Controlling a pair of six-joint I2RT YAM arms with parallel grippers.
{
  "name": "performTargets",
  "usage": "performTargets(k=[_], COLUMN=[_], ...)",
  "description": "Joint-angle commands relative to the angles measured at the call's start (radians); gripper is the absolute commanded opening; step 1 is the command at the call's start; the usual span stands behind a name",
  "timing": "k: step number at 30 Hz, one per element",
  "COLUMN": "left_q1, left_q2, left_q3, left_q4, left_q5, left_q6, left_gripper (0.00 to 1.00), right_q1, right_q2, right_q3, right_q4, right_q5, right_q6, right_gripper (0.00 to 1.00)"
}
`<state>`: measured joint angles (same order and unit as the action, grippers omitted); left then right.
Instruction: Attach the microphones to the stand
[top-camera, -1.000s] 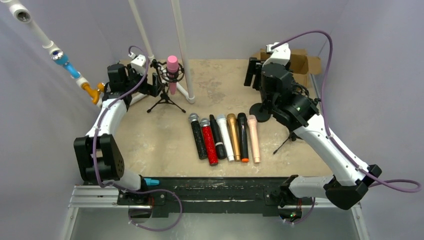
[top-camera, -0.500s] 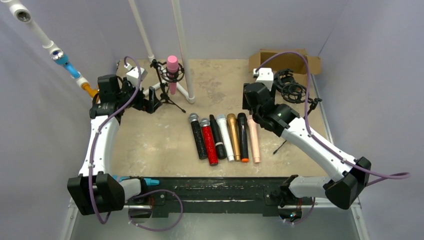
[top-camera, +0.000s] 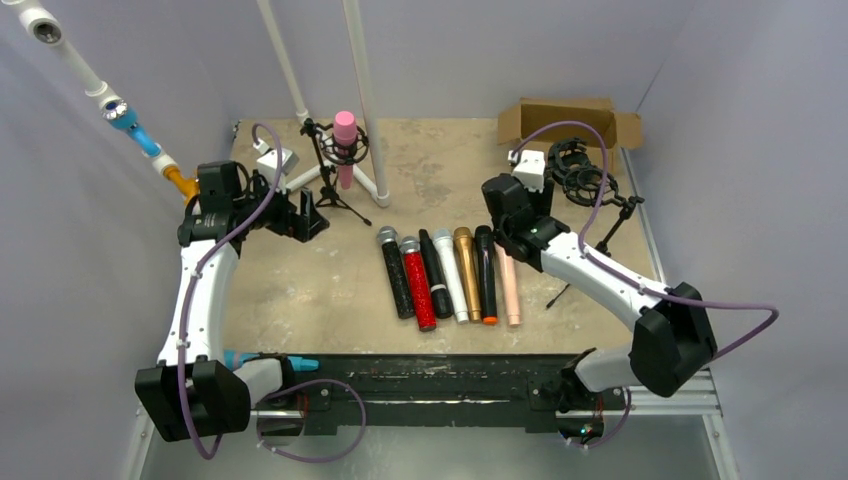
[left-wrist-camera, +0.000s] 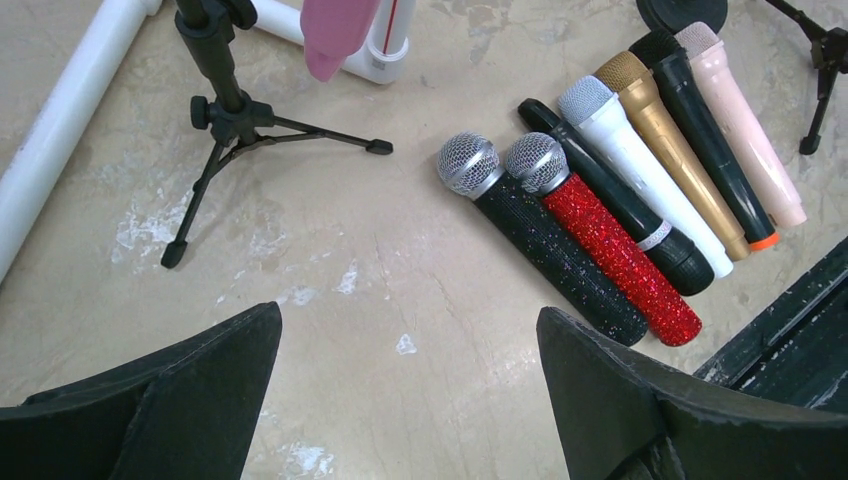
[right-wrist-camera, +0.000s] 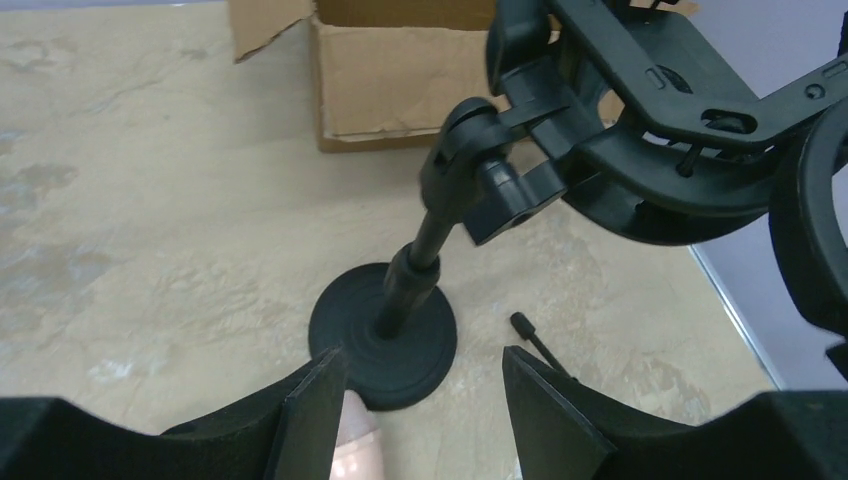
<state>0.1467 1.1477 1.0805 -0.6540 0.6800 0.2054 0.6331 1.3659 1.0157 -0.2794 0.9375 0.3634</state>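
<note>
Peach plastic shows between the fingers of the right claw (right-wrist-camera: 425, 365): the rounded head of the peach microphone (right-wrist-camera: 352, 445) pokes in from the bottom of the right wrist view. It sits close against the finger on the left of that picture and apart from the other. The jaws stand wider than the head, so they clamp nothing. Just beyond the fingertips sits the round base of a black stand (right-wrist-camera: 385, 335), its shock mount (right-wrist-camera: 640, 130) leaning up to the right, and a cardboard box (right-wrist-camera: 400, 80) lies behind.

The peach microphone lies flat on the tan table (left-wrist-camera: 350, 330) at the right end of a close-packed row of seven. From the left these are the black glitter microphone (left-wrist-camera: 545, 240), red glitter microphone (left-wrist-camera: 610, 245), plain black microphone (left-wrist-camera: 610, 190), white microphone (left-wrist-camera: 645, 165), gold microphone (left-wrist-camera: 675, 150) and orange-tipped black microphone (left-wrist-camera: 710, 140). All heads but the plain black microphone's point away from the arm bases.

The left claw (left-wrist-camera: 408, 315) hovers over bare table with its jaws spread wide and nothing between them. The row lies off to its right, apart from it. A tripod stand (left-wrist-camera: 225, 110) stands just ahead, holding the pink microphone (top-camera: 345, 135) upright in its mount, beside the white pipes (left-wrist-camera: 60, 120)
</note>
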Motion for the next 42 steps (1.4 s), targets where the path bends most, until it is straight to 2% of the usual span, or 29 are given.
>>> performTargets(k=[1,6,11,15,18,21,25,35,42], left_q1=[0.006,0.006,0.008,0.007,0.007,0.007,0.007,0.007,0.007], left_q2=[-0.012,-0.027,-0.037,-0.055,-0.064,-0.067,-0.068,-0.071,-0.072], left_q3=[-0.004,-0.009,-0.020,-0.036,-0.045,-0.046,-0.047,-0.060,-0.065], left_q4=[-0.015,-0.025,-0.033,-0.035,-0.036,-0.039,-0.036,-0.032,-0.031], left_q5=[0.044,0.045,0.046,0.042,0.035,0.034,0.031,0.030,0.030], left_q6=[0.012,0.021,0.023,0.029,0.033,0.034,0.034,0.025,0.017], left_gripper=[1.00,1.00,1.00,1.00,1.00,1.00,1.00,1.00,1.00], right_q1=[-0.071,-0.102,-0.109,-0.116,-0.121,-0.120,-0.117,-0.110,-0.069], right_q2=[0.032,0.082,0.156,0.200,0.223,0.245,0.278,0.361,0.426], right_q3=[-0.030,-0.064,-0.057,-0.031,-0.008,0.032,0.107,0.203,0.319], right_q4=[0.240,0.410,0.536,0.589,0.632,0.631,0.565,0.650,0.673], right_q5=[0.078,0.050,0.035,0.017,0.007,-0.016,-0.026,-0.066,-0.090], right_q6=[-0.082,-0.179,-0.268,-0.302,-0.320,-0.305,-0.260,-0.260,-0.183], right_gripper=[0.62,0.60,0.50,0.32,0.11,0.00,0.00,0.00,0.00])
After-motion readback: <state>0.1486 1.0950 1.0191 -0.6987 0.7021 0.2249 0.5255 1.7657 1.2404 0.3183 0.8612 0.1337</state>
